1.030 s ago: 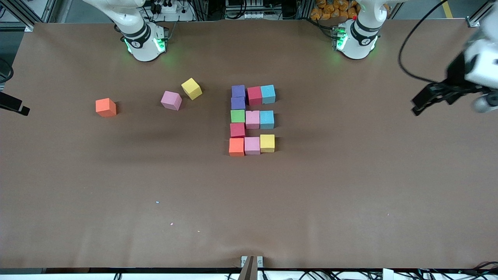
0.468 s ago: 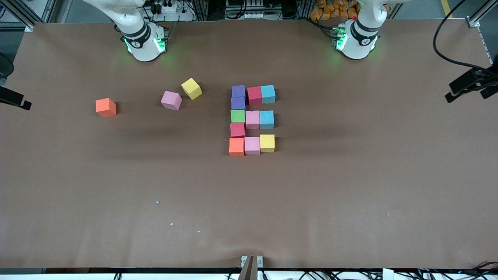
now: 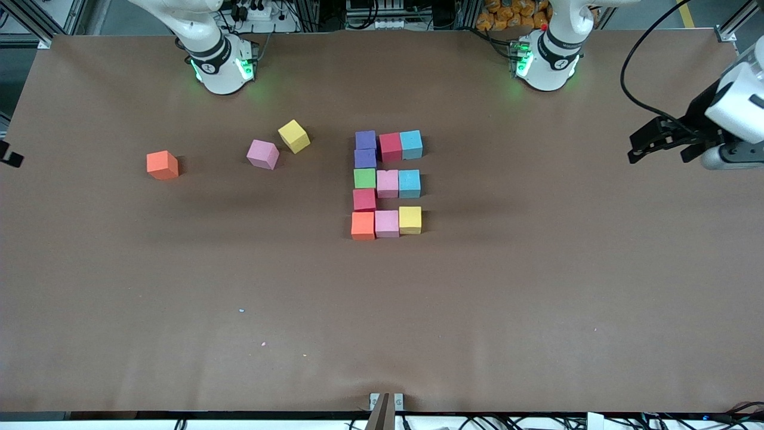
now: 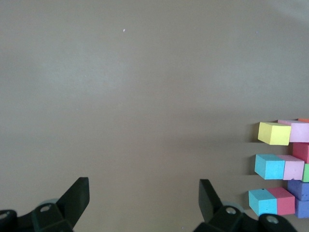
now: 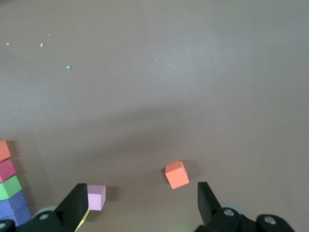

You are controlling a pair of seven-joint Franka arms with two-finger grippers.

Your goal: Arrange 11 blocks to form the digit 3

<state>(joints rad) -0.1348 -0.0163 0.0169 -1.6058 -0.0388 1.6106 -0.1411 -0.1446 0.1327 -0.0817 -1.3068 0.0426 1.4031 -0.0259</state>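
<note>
- The left gripper hangs over bare table at the left arm's end, black fingers spread wide with nothing between them.
- The right gripper is also wide open and empty; in the front view only a dark tip shows at the edge of the right arm's end, so its exact height is hard to judge.
- The small matte foam blocks sit mid-table, eleven cubes touching in a digit-like figure: a five-cube spine (two purple, green, crimson, orange) with three two-cube rows branching toward the left arm's end.
- Judged from this, the digit looks complete, and both arms appear to wait clear of it.
- Three spare cubes lie apart, toward the right arm's end: a loose yellow foam cube, a loose pink foam cube just beside it, and a loose orange foam cube further out.
- If any touch-up were needed, the figure lies between the two arms; the spares lie nearer the right gripper.
</note>
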